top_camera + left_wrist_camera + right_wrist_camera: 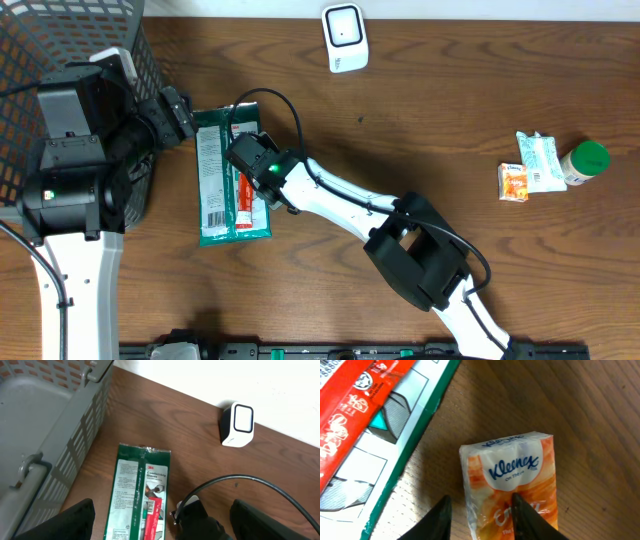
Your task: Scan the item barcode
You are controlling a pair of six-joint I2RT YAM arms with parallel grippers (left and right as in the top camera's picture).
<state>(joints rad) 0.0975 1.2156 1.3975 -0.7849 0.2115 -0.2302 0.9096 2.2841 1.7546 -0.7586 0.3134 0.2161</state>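
The scan is not yet done: the Kleenex pack (507,475) sits just beside the glove packet (218,175), the scanner (344,38) stands well apart from that packet, the right gripper (480,499) hovers part-apart over the pack with grip undeterminable, and the left gripper (161,506) is wide apart

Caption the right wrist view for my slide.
Right hand poised at a Kleenex pack, beside a green glove package.

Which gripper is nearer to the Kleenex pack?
Right. The right gripper is directly over the Kleenex pack; the left gripper is across the green package, by the basket.
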